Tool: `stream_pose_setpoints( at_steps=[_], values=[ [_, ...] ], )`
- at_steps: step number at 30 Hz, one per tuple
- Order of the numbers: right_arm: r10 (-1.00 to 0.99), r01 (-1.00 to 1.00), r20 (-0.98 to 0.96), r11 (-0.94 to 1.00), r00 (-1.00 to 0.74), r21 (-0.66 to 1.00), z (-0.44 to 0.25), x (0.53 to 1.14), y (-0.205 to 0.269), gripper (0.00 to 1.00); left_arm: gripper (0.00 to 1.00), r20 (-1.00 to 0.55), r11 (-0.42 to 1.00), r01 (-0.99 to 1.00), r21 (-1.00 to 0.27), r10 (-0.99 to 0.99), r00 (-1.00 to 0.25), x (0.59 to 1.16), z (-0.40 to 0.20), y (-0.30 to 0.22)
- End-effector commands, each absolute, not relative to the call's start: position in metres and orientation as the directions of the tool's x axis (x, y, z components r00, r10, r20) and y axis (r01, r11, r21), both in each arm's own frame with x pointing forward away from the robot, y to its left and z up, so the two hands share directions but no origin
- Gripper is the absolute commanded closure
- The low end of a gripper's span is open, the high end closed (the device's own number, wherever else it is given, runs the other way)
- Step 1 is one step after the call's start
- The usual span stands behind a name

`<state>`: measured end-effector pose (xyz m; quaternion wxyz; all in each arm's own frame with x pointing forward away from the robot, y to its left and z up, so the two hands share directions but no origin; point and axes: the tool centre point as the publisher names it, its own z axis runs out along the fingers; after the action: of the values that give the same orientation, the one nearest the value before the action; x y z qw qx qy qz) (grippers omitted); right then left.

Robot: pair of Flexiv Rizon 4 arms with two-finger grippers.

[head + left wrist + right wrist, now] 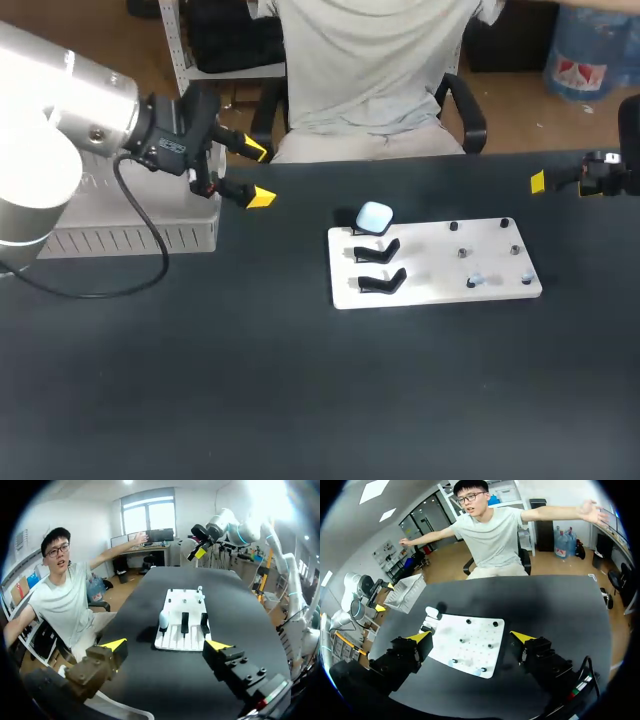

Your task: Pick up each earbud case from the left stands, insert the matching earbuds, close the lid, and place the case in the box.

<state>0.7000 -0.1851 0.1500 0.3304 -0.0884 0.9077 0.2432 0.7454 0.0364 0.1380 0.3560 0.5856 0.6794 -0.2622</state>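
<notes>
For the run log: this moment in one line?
left gripper open near box | right gripper open | earbud case on stand | two stands empty

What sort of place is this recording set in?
Most likely a robotics lab test bench: a black table carries a white fixture board with black stands and one earbud case, a grey box sits at its left, with the left robot arm above it.

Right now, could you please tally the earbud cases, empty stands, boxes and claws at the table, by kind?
Earbud case: 1
Empty black stands: 2
Box: 1
Claws: 2 (left claw, right claw)
Total: 6
</notes>
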Motion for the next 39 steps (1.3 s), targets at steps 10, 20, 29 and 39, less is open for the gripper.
stream_pose_setpoints(
  at_steps=[10, 20, 29, 39],
  values=[
    [0.0, -0.321, -0.643, 0.866, -0.766, 0.383, 0.15, 0.7, -0.185, 0.0, 0.0, -0.812, 0.052, 0.998, -0.043, 0.58, -0.065, 0.762, 0.089, -0.009],
    [0.0, -0.321, -0.643, 0.866, -0.766, 0.383, 0.15, 0.7, -0.185, 0.0, 0.12, -0.841, 0.045, 0.997, -0.07, 0.535, -0.083, 0.767, 0.064, -0.038],
    [0.0, -0.321, -0.643, 0.866, -0.766, 0.383, 0.15, 0.7, -0.185, 0.0, 0.27, -0.863, 0.027, 0.997, -0.069, 0.499, -0.074, 0.776, 0.051, -0.06],
    [0.0, -0.321, -0.643, 0.866, -0.766, 0.383, 0.15, 0.7, -0.185, 0.0, 0.27, -0.87, -0.01, 0.996, -0.094, 0.488, -0.077, 0.782, 0.042, -0.077]
  ],
)
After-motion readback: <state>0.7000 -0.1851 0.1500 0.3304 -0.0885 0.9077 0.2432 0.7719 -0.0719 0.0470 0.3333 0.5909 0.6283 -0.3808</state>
